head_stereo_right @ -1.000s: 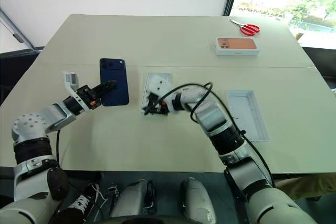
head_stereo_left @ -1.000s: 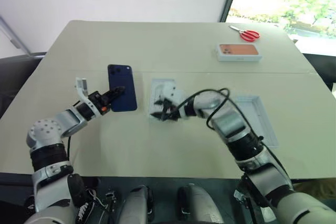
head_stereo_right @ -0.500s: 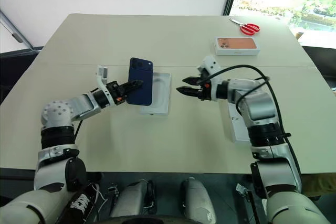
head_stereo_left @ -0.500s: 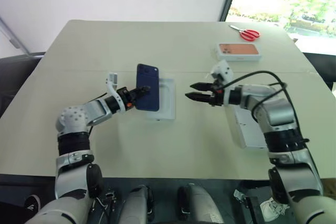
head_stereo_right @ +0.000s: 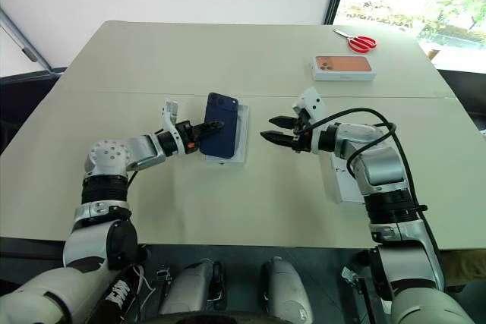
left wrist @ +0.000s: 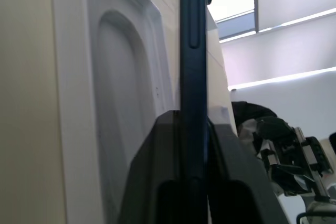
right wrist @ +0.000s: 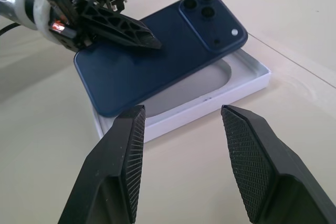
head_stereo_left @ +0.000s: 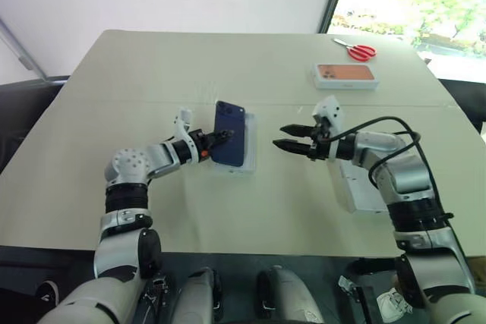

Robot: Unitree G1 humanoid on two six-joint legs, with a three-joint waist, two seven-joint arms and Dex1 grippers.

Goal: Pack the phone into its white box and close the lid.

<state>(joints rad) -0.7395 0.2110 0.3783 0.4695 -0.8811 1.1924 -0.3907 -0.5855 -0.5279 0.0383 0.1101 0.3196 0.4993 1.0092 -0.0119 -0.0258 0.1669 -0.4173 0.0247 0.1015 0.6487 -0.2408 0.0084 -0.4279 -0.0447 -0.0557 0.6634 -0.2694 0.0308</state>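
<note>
My left gripper (left wrist: 193,182) had its fingers clamped on the phone (head_stereo_right: 221,124) by the edge, holding it tilted above the white box (head_stereo_right: 241,142), camera cluster on the far end. My right gripper (right wrist: 184,145) sat just right of the box, fingers (right wrist: 126,150) partly open, holding nothing, touching nothing. The lid (head_stereo_right: 343,180) lay further right of the box, under my right arm. No readable writing on phone or box.
</note>
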